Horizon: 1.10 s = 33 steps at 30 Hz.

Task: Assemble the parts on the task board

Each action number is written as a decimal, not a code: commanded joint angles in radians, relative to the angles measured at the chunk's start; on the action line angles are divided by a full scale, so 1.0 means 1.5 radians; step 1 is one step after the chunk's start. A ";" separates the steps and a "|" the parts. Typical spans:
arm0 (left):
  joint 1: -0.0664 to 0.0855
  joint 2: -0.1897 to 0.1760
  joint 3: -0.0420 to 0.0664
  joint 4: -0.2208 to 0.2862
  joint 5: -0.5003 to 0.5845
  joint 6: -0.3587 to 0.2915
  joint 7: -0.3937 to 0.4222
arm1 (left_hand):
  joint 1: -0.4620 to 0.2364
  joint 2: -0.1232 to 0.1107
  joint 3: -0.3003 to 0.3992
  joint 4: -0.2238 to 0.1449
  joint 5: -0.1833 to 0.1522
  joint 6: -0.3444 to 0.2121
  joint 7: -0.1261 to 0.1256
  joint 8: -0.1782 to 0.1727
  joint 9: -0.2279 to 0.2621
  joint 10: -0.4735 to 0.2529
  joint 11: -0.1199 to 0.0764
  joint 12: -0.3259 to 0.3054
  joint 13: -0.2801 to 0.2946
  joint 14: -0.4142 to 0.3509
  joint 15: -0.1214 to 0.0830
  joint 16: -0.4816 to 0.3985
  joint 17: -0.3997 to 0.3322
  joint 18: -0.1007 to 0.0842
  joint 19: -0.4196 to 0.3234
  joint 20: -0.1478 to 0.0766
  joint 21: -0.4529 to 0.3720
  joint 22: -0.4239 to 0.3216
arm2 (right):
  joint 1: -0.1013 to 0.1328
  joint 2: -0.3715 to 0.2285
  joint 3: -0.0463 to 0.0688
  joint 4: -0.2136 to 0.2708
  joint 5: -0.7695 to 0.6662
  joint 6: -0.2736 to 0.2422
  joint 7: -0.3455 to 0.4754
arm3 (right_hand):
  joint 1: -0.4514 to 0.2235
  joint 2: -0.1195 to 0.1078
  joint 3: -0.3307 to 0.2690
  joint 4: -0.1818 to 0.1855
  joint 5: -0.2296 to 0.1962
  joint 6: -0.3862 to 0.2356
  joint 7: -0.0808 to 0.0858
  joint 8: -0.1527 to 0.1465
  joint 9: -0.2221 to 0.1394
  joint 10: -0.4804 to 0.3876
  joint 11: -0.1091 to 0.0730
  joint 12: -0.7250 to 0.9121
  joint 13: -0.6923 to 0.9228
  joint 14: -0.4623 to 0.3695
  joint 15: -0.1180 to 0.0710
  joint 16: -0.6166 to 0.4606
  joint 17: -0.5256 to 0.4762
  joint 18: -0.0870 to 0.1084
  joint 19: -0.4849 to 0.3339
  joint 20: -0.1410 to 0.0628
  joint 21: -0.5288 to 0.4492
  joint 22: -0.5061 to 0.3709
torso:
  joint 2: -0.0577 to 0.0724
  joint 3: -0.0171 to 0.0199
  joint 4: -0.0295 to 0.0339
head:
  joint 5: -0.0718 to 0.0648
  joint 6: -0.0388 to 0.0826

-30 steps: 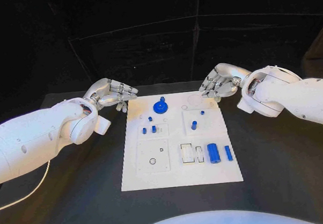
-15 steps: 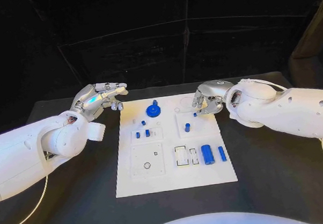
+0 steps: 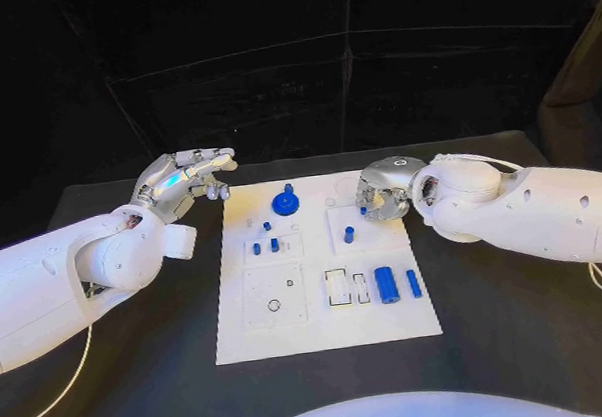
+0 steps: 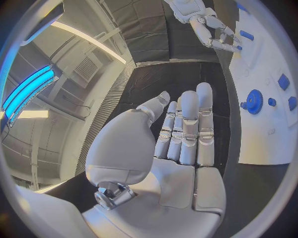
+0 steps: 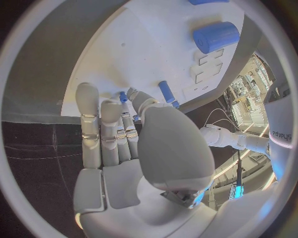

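A flat white rectangular task board (image 3: 327,311) is lying in the middle of the matte black table (image 3: 531,325). A toothed blue gear (image 3: 285,204), short blue pegs and a smooth blue cylinder (image 3: 386,284) are sitting on it. The silver left hand (image 3: 182,177) is hovering just off the board's far left corner, fingers partly curled and close together, holding nothing. The right hand (image 3: 381,191) is hanging over the board's far right area, fingers curled above a small blue peg (image 5: 166,91), gripping nothing. The word "sharpa" is showing on the robot's white torso (image 5: 280,136).
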 commanded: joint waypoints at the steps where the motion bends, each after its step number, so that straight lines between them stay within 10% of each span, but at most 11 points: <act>1: 0.001 -0.001 0.000 0.002 0.006 0.011 0.014 | -0.001 -0.001 -0.003 0.000 0.003 -0.002 0.004 0.001 -0.001 -0.004 0.004 0.002 -0.001 -0.002 0.001 -0.004 -0.002 0.008 -0.004 0.002 -0.003 -0.002 | 0.000 0.004 0.000 -0.004 -0.014 0.021 -0.003 | 0.006 0.001 0.011 0.000 -0.006 0.008 0.000 -0.003 0.001 0.005 0.000 -0.003 -0.001 0.020 0.005 0.017 0.016 -0.015 0.001 0.004 0.019 0.021 | 0.000 0.0000 0.0004 | 0.001 -0.001; 16: 0.001 -0.001 0.000 0.001 -0.012 0.015 0.007 | 0.005 0.005 0.000 -0.002 0.003 -0.004 0.006 0.001 -0.001 -0.007 0.005 0.002 -0.002 -0.002 0.002 -0.004 -0.004 0.008 -0.002 0.003 -0.006 -0.004 | -0.007 0.020 0.000 -0.021 -0.005 0.025 -0.001 | 0.007 0.013 0.071 -0.011 -0.034 0.019 0.000 -0.003 0.001 0.014 -0.002 -0.009 -0.001 0.015 0.005 0.070 0.060 -0.020 -0.009 0.007 0.081 0.087 | 0.001 -0.0001 -0.0002 | 0.002 -0.006; 33: 0.001 -0.003 0.000 -0.002 -0.023 0.010 0.000 | 0.008 0.010 0.002 -0.003 0.003 -0.009 0.009 0.001 -0.001 -0.012 0.008 0.002 -0.003 -0.002 0.003 -0.003 -0.007 0.008 0.000 0.004 -0.009 -0.006 | -0.009 0.016 0.000 -0.009 -0.010 -0.051 -0.012 | 0.003 0.033 0.138 -0.054 -0.059 0.059 -0.006 0.007 0.007 0.057 -0.011 -0.007 0.001 0.020 -0.003 0.141 0.116 -0.037 0.011 0.003 0.190 0.220 | 0.000 0.0009 -0.0007 | 0.005 -0.009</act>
